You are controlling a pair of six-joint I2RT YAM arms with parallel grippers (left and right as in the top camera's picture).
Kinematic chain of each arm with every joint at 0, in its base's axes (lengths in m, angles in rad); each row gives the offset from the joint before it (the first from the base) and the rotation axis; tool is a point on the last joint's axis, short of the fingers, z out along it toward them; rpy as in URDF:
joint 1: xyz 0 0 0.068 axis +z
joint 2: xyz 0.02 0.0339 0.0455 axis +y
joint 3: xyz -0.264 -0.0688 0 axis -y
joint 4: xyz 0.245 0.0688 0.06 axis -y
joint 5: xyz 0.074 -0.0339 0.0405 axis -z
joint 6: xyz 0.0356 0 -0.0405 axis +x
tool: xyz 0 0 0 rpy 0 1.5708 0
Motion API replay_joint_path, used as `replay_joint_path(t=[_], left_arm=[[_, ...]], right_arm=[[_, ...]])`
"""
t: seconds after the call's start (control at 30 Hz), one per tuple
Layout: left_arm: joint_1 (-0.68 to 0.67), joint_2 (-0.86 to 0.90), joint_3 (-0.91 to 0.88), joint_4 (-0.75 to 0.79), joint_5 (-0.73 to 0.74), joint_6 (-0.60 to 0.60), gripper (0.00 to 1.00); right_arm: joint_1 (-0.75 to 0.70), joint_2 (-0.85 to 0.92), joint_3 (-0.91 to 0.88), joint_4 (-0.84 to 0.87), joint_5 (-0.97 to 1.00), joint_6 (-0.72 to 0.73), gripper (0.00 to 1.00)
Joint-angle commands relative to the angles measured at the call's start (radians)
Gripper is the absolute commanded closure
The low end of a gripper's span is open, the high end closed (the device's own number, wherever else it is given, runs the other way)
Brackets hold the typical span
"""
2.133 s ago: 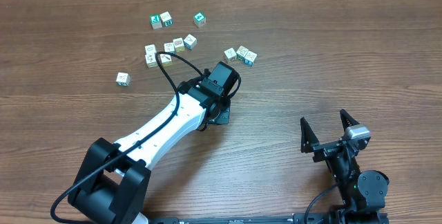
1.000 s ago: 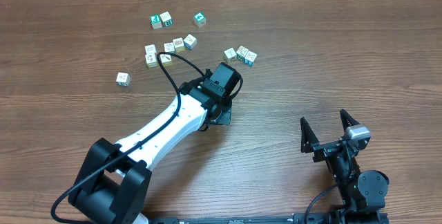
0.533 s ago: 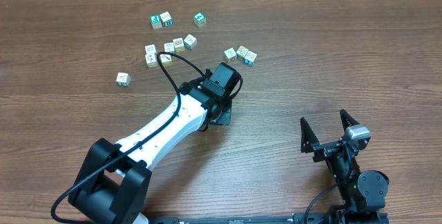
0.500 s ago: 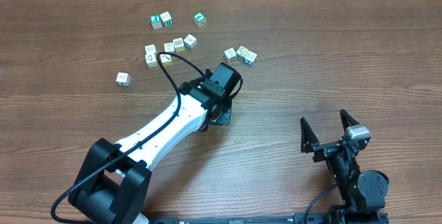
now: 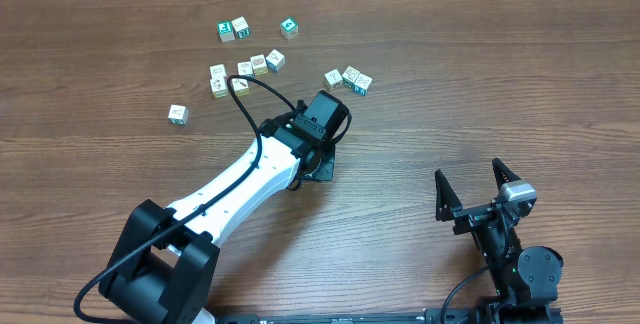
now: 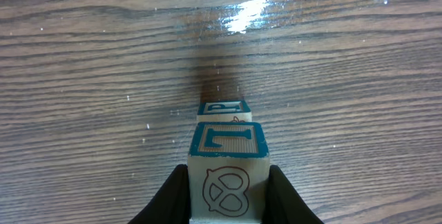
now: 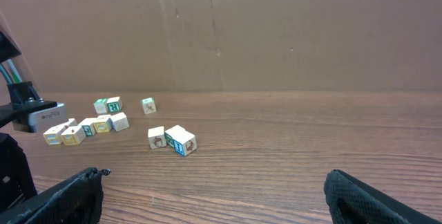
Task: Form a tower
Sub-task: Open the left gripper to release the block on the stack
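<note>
Wood-grain table, cardboard wall

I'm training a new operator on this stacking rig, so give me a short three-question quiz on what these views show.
1. True or false: the right claw holds a cube.
2. What does the left claw grip? A) a cable B) a cream cube with a teal-framed face C) nothing
3. How many cubes show in the left wrist view?

Key
1. False; its jaws stand open and empty.
2. B
3. Two: the cream cube and a second cube just beyond it.
</note>
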Motion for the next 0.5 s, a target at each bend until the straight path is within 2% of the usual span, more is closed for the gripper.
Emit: replay_joint_path(t=[0.0, 0.3, 0.43, 0.47], left_arm=[[-0.005, 0.029, 0.018, 0.006, -0.024, -0.019, 0.96], [-0.005, 0.06, 0.019, 0.02, -0.023, -0.019, 0.95], [-0.005, 0.06, 0.019, 0.022, -0.023, -0.019, 0.87], [-0.005, 0.06, 0.019, 0.021, -0.023, -0.019, 0.82]], right_arm=[[0.0, -0.01, -0.011, 0.004, 0.002, -0.004, 0.0], [0.0, -0.01, -0.011, 0.004, 0.002, -0.004, 0.0], [0.0, -0.01, -0.011, 0.004, 0.002, -0.004, 0.0], [0.0, -0.01, -0.011, 0.004, 0.002, -0.004, 0.0]])
